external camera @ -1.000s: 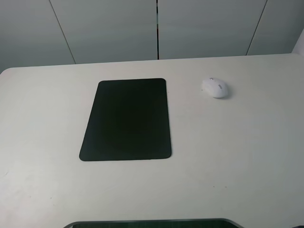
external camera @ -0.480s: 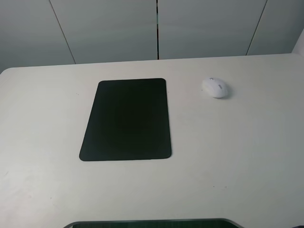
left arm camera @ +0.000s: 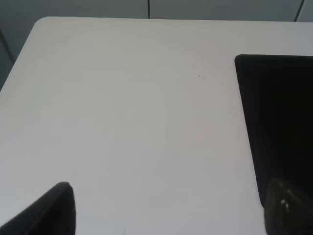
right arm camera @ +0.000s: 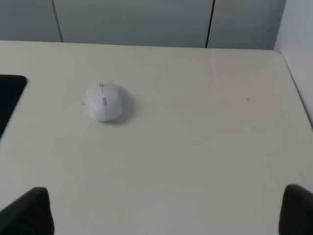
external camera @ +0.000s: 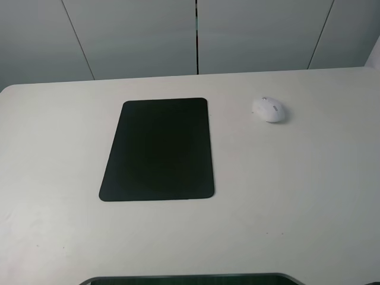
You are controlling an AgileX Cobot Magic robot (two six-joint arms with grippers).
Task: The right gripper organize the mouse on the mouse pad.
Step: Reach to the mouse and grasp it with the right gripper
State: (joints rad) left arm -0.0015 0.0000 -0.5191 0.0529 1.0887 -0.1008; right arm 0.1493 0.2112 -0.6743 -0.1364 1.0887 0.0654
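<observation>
Mouse: the white mouse (external camera: 269, 109) sits on the bare counter (external camera: 285, 196), to the right of the mouse pad (external camera: 158, 149) and well apart from it, level with the pad's far end.
Heading: seen from the right wrist, the mouse (right arm camera: 104, 101) shows its grey wheel strip running along its length. The wheel end faces the far edge of the counter and angles slightly toward the pad side, and its long axis follows that line.
Mouse pad: the black mat lies flat near the middle of the counter, long side running from near edge to far edge, with nothing resting on it. One corner (right arm camera: 9, 98) shows at the rim of the right wrist view, and one long edge (left arm camera: 279, 122) shows in the left wrist view.
In the way: only open counter lies between mouse and pad.
Right claw: the right claw (right arm camera: 161, 215) is released, fingers (right arm camera: 27, 213) spread wide, nothing between them. It is held back on the near side of the mouse, not touching it.
Left claw: the left claw (left arm camera: 166, 213) is also spread and grasps nothing, above the counter beside the pad's left edge.
Backdrop: grey wall panels (external camera: 136, 35) rise behind the counter's far edge.
</observation>
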